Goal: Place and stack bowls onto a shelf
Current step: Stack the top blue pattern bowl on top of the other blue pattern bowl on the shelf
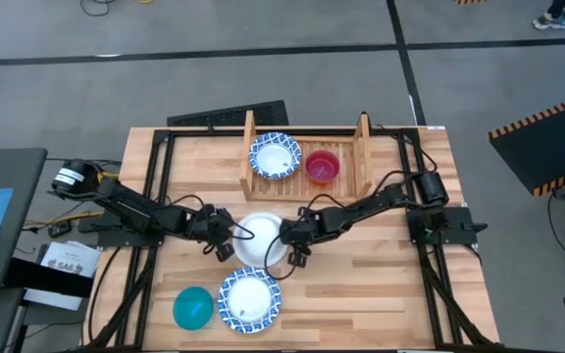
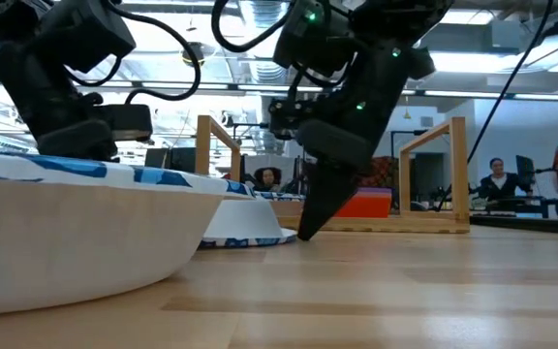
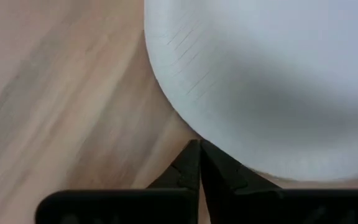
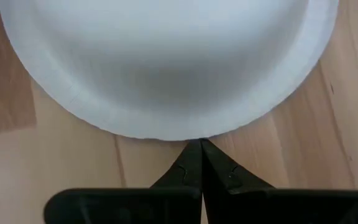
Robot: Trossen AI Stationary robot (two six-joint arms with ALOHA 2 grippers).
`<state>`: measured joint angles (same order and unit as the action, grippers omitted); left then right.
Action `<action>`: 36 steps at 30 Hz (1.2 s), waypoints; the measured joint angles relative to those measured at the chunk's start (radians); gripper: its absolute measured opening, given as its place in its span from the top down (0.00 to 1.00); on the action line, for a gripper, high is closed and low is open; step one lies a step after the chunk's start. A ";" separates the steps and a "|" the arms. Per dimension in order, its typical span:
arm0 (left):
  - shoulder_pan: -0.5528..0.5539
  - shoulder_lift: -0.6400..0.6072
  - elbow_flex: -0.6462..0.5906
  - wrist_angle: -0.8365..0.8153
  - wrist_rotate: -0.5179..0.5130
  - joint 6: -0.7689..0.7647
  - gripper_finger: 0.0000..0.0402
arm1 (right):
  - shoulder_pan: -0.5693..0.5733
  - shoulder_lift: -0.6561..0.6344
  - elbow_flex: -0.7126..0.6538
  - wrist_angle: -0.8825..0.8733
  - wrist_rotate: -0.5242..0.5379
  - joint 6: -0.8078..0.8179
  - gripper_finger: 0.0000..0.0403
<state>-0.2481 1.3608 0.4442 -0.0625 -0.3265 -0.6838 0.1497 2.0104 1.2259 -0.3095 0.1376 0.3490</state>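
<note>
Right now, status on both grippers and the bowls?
Left gripper and right gripper shut, flanking upside-down white bowl. Shelf holds patterned bowl, red bowl. Path clear.

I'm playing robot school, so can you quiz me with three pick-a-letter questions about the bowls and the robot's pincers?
1. Where is the teal bowl?
A on the wooden shelf
B at the table's near edge
C inside a pincer

2. How many bowls sit on the shelf?
A two
B none
C four

3. How are the pincer fingers?
A wide open
B shut
C holding a spoon

Answers: 1 B, it sits beside a blue-rimmed bowl. 2 A, a patterned bowl and a red bowl. 3 B, the left pincer and right pincer show fingertips together beside the upside-down white bowl.
</note>
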 joint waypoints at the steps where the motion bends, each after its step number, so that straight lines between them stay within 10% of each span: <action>1: 0.004 0.000 0.000 0.001 -0.003 -0.001 1.00 | 0.000 0.001 0.000 0.009 0.000 0.009 0.96; 24: 0.019 0.091 0.113 0.081 0.030 0.116 1.00 | 0.012 -0.186 0.007 0.164 0.053 0.018 0.95; 36: 0.020 0.377 0.365 0.090 0.087 0.221 1.00 | 0.021 -0.284 0.010 0.144 0.047 0.017 0.95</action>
<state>-0.2279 1.7376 0.8089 0.0272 -0.2396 -0.4630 0.1707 1.7267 1.2358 -0.1654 0.1849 0.3661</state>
